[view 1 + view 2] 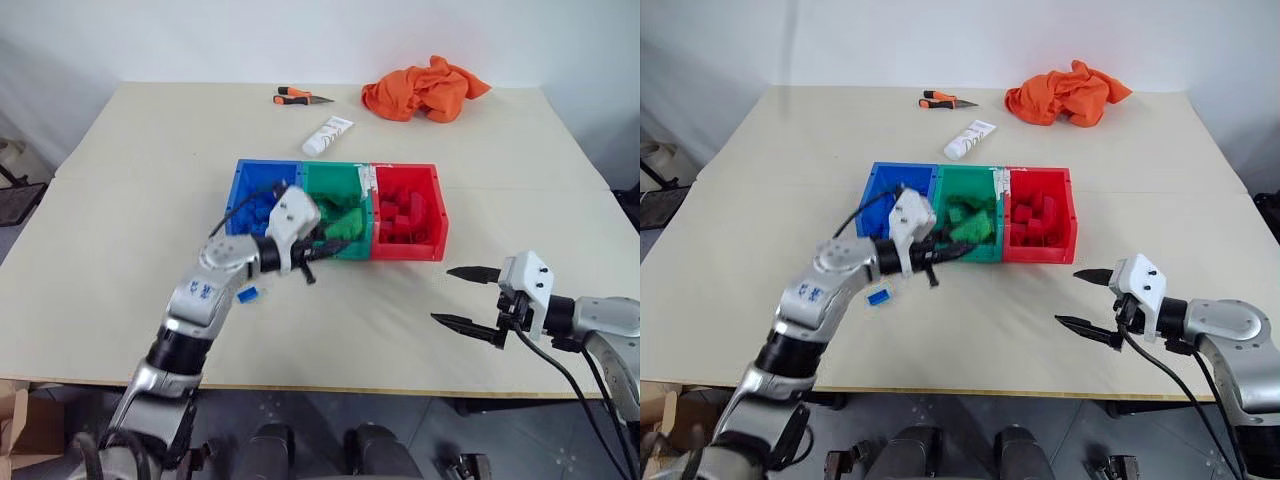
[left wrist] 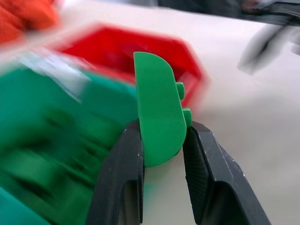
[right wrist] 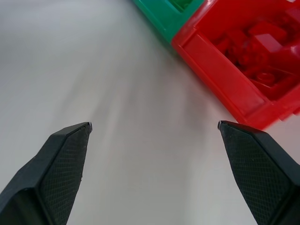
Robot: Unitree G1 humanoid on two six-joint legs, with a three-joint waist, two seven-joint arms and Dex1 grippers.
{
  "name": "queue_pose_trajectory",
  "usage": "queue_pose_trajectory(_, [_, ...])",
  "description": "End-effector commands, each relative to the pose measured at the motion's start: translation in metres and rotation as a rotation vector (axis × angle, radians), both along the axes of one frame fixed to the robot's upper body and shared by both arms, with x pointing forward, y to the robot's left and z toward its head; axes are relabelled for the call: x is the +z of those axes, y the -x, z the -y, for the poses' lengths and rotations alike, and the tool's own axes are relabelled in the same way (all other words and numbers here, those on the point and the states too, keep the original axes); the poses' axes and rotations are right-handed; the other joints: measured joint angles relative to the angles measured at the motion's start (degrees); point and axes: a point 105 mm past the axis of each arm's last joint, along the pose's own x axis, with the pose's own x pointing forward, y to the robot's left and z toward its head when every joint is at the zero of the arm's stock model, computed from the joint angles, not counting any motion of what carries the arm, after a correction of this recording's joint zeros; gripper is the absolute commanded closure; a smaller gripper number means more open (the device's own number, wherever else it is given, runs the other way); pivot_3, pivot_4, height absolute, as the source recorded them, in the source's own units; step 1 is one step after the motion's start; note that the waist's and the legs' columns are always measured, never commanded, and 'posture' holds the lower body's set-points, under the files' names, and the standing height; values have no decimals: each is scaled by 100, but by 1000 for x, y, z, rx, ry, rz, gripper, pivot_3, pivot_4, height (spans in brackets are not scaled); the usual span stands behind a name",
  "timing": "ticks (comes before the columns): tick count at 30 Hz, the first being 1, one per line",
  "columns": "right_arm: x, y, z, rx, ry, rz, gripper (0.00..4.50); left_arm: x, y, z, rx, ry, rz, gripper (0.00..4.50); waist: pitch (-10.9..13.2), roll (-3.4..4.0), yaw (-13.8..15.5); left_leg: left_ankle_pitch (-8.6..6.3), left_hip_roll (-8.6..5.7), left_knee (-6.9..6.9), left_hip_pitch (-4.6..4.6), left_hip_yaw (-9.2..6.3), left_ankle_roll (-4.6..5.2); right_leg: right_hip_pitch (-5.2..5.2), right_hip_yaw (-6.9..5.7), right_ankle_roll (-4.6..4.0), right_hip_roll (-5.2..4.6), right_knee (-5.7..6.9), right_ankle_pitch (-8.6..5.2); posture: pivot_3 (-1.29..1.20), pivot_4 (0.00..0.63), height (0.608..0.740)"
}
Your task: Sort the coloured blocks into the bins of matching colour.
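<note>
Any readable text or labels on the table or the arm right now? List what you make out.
White tube: dark print along it, too small to read.
White label on the rim between green bin and red bin: too small to read.
Left forearm sticker: blue marking, too blurred to read.
Nothing else carries text.

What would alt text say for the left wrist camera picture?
Two black fingers of the left pincer clamp a green block with a rounded end and side studs. Behind it, blurred, are the green bin and red bin on a pale table.
</note>
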Motion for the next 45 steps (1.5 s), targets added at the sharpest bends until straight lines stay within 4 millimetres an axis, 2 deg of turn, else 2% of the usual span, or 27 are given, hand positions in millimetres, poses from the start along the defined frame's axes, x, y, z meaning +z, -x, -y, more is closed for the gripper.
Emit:
queue_pose_trajectory(1, [13, 4, -2, -7, -18, 72, 0, 5, -15, -2, 54, 28, 44, 3694, 0, 0, -8, 0, 1, -1, 1, 4, 0, -1, 4, 0, 2, 0, 0, 0, 150, 740])
queue_pose_trajectory(4, [14, 5, -2, -21, -22, 78, 0, 6, -25, 2, 79, 37, 54, 3694, 1, -2, 4, 0, 1, -1, -1, 5, 0, -5, 5, 1, 0, 4, 0, 0, 150, 740])
queue_pose_trajectory(5, [13, 6, -1, -23, -21, 78, 0, 6, -26, 6, 71, 36, 49, 2991, 1, -2, 8, 0, 1, 1, -2, 5, 0, -6, 5, 1, 0, 4, 1, 0, 150, 740])
queue_pose_trajectory(6, [13, 7, -1, -25, -20, 78, 0, 5, -27, 8, 65, 35, 44, 2837, 1, -2, 22, 0, 1, 0, -2, 5, 0, -6, 6, 4, -1, 3, 2, 0, 150, 740])
queue_pose_trajectory(10, [13, 6, 1, -36, -20, 84, 0, 15, -27, 10, 48, 66, 51, 1736, 1, -2, 23, 0, 1, 0, -4, 5, 0, -6, 8, 12, -1, 6, 6, 0, 150, 740])
queue_pose_trajectory(16, [12, 4, -1, -36, -24, 83, 0, 22, -25, -6, 48, 96, 15, 35, 1, -2, 1, 0, 1, 0, -3, 6, 0, -10, 11, 12, 0, 6, 7, 0, 150, 740])
queue_pose_trajectory(22, [12, 2, -5, -9, -32, 78, 0, 20, 4, -36, -51, 20, -41, 35, 1, -1, -16, 0, 2, -1, -2, 8, 0, -17, 20, 12, 1, 15, 7, 0, 150, 740])
queue_pose_trajectory(26, [12, 1, -8, 25, -37, 72, 0, 4, 33, -81, -80, -63, -152, 35, 1, -1, -40, 0, 2, -2, -1, 9, 0, -18, 23, 12, 0, 11, 7, 0, 150, 740])
queue_pose_trajectory(30, [11, -3, -9, 57, -37, 66, 0, -11, 70, -111, -143, -112, -341, 35, 1, -1, -70, 0, 3, -10, 3, 8, 0, -20, 29, 12, -2, 12, 7, 0, 150, 740])
queue_pose_trajectory(33, [12, -9, -12, 82, -35, 61, 0, -19, 74, -152, -41, -99, -390, 35, 1, -1, -55, -1, 2, -7, 3, 7, 2, -17, 30, 12, -6, 9, 7, 0, 150, 740])
queue_pose_trajectory(35, [12, -12, -14, 96, -33, 58, 0, -26, 80, -170, -10, -124, -414, 35, 1, -1, -59, -2, 3, -7, 3, 6, 4, -18, 30, 12, -5, 7, 7, 0, 150, 740])
queue_pose_trajectory(40, [11, -16, -18, 134, -32, 46, 0, -37, 90, -184, -11, -156, -402, 35, 1, -1, -41, -5, 1, -13, 1, 6, 9, -20, 30, 12, -9, 1, 7, 0, 150, 740])
queue_pose_trajectory(45, [13, -18, -20, 158, -33, 45, 0, -36, 91, -173, -59, -141, -295, 35, 1, -1, -24, -6, 1, -14, 1, 6, 10, -21, 30, 12, -10, 0, 7, 0, 150, 740])
